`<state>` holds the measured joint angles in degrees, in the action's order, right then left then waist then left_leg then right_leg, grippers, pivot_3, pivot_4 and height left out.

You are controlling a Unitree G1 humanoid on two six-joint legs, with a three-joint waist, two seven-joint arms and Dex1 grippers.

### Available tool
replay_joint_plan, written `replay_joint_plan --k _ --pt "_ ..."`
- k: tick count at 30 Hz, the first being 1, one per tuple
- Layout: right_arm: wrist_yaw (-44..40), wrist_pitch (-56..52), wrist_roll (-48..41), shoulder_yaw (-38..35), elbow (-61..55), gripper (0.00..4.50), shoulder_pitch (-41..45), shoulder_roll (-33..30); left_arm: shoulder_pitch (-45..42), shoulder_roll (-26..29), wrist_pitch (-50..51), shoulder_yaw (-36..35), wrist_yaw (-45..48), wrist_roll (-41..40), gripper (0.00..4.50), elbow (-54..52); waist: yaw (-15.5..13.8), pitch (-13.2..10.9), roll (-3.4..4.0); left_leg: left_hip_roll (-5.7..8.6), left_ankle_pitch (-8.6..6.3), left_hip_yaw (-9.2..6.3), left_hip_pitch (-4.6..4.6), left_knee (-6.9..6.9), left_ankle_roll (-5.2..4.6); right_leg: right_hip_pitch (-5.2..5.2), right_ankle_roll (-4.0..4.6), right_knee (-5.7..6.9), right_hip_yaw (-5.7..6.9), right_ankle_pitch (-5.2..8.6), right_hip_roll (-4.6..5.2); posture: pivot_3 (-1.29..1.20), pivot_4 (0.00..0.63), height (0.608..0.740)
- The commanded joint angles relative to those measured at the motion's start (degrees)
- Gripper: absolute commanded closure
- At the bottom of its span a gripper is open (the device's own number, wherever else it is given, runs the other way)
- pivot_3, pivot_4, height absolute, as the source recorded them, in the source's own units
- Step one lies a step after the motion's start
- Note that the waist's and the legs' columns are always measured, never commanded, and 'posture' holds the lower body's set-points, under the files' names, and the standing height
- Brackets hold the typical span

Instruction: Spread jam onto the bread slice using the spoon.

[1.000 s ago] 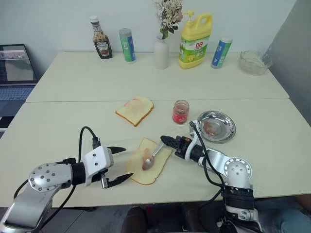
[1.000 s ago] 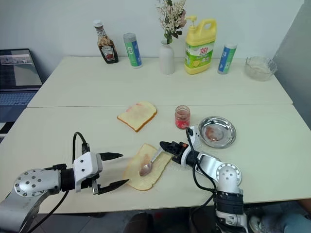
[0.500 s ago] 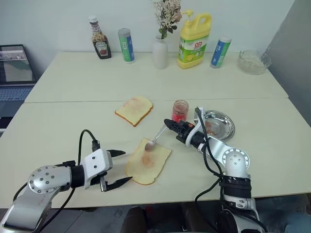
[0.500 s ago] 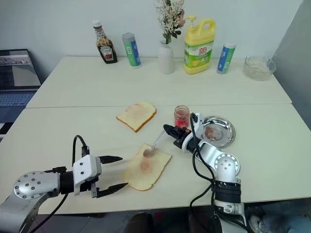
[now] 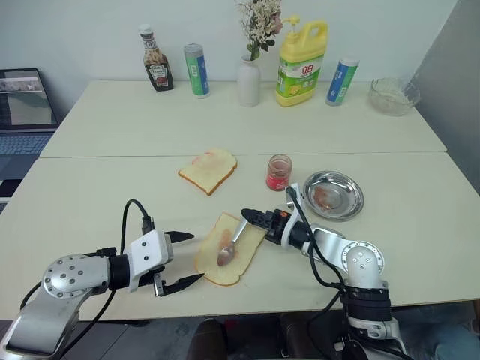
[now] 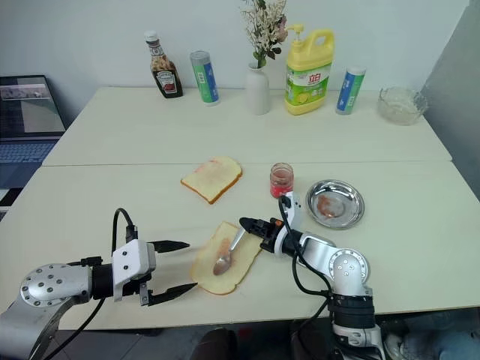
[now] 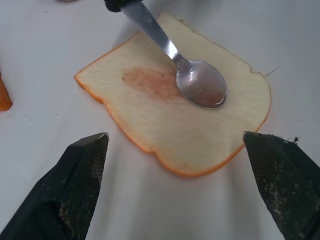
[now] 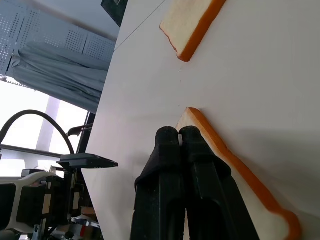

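On a cream table [image 5: 90, 195], the right gripper [image 5: 250, 217] pinches the spoon [image 5: 229, 247], bowl on the bread [image 5: 225, 270]; left gripper [image 5: 184, 259] spread. Next: likely drag jam outward.

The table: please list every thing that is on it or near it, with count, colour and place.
table: two, cream, pushed together
bread slice: one, pale tan, front centre, pink smear in middle
spoon: one, silver, bowl resting on the bread slice
second slice: one, tan, behind the first
jam: one jar, red-pink, beside the steel dish
steel dish: one, silver, right of the jar
sauce bottle: one, brown, back left
tubes: two, green-blue, back row
vase: one, white, with flowers, back centre
detergent bottle: one, yellow, back
glass bowl: one, clear, back right
laptop: one, far left
left tool: open, beside the bread
right tool: shut on spoon handle
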<state>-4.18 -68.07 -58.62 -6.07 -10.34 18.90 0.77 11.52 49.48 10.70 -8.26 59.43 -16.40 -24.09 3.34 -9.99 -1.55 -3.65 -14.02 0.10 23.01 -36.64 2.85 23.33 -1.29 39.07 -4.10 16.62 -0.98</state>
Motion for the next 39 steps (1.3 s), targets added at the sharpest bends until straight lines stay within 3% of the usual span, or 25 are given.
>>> replay_joint_plan --k 1,14,31,39 --pt "-0.11 0.53 -2.25 -2.39 -2.08 4.48 1.09 -0.49 -0.59 0.44 -1.14 -0.53 0.19 -0.16 0.00 -0.44 0.00 0.00 0.00 0.00 0.00 0.00 0.00 0.00 0.00 0.00 0.00 0.00 0.00 0.00 0.00 0.00 0.150 0.740" --pt "-0.80 9.35 4.86 -2.28 8.15 4.48 8.91 2.00 -1.13 0.32 -0.77 -0.04 0.05 -0.03 0.00 -0.55 0.08 0.00 0.00 0.00 0.00 0.01 0.02 0.02 0.00 0.01 0.01 -0.01 0.00 0.00 -0.01 0.00 0.150 0.740" --pt "-1.71 -0.49 -3.10 -4.27 -4.93 4.48 1.78 -5.49 -2.58 -0.13 -0.62 2.08 -0.60 -0.08 0.00 -1.34 0.03 0.00 0.00 0.01 0.00 0.00 0.01 0.01 0.00 0.00 0.00 0.00 0.00 0.00 -0.01 0.00 0.150 0.740" --pt "1.26 3.00 -5.27 -6.65 -5.59 4.48 4.43 -3.40 -3.48 -0.72 1.60 1.12 -1.25 -2.85 0.00 -3.08 0.05 0.00 0.00 -0.01 0.00 -0.02 0.01 0.02 0.00 0.01 0.00 0.00 0.00 0.00 -0.03 0.00 0.150 0.740"
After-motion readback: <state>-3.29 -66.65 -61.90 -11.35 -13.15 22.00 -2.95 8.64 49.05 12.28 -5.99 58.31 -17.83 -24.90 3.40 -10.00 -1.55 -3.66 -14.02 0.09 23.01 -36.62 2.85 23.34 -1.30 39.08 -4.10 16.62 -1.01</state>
